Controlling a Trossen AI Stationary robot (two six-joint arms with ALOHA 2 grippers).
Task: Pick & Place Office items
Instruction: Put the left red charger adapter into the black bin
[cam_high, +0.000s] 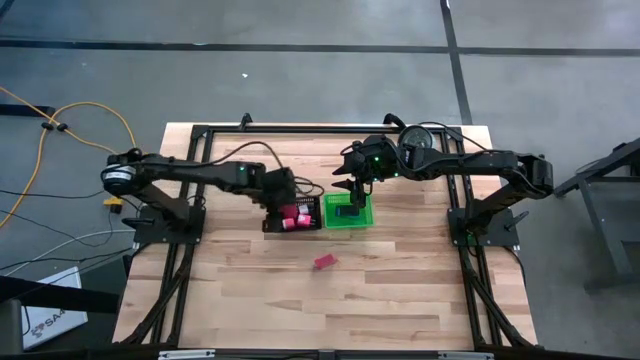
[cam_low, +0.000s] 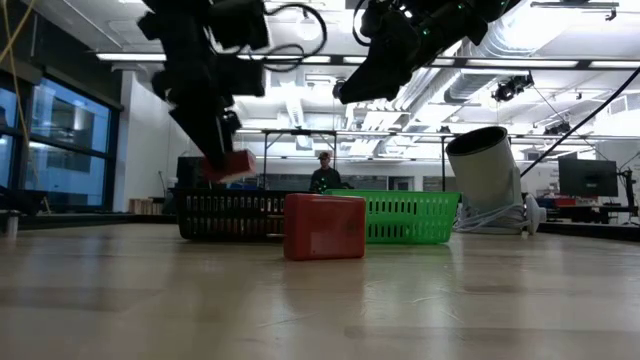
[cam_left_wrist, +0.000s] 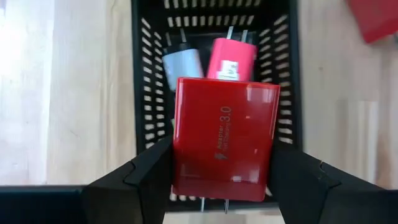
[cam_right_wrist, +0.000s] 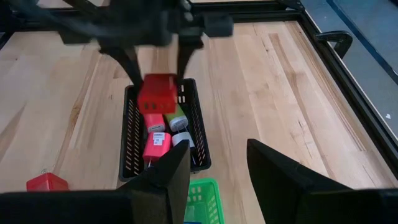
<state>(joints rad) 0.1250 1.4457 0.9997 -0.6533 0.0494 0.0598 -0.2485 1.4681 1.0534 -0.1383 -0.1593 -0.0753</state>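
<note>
My left gripper (cam_left_wrist: 221, 180) is shut on a red charger block (cam_left_wrist: 224, 140) and hangs over the black mesh tray (cam_high: 292, 217). A pink block (cam_left_wrist: 231, 59) and a grey-blue block (cam_left_wrist: 182, 67) lie in that tray, and the right wrist view shows a yellow-green piece (cam_right_wrist: 176, 116) beside them. Another red block (cam_high: 325, 262) rests flat on the table, nearer the near edge. My right gripper (cam_right_wrist: 217, 171) is open and holds nothing, above the green bin (cam_high: 346, 212). My left gripper pinches the red block (cam_low: 228, 165) between its two fingers, one finger (cam_left_wrist: 152, 171) on each of two opposite side faces (cam_left_wrist: 180, 155). The fingers come from above, pointing down. The block is lifted clear, above the black tray (cam_low: 230, 215).
The black tray and the green bin (cam_low: 410, 218) stand side by side at mid-table. A shiny silver round object (cam_low: 487, 175) stands near the far right corner, behind the right arm. A dark metal frame (cam_right_wrist: 323, 59) runs along the table's edges. Bare wood lies toward the near edge.
</note>
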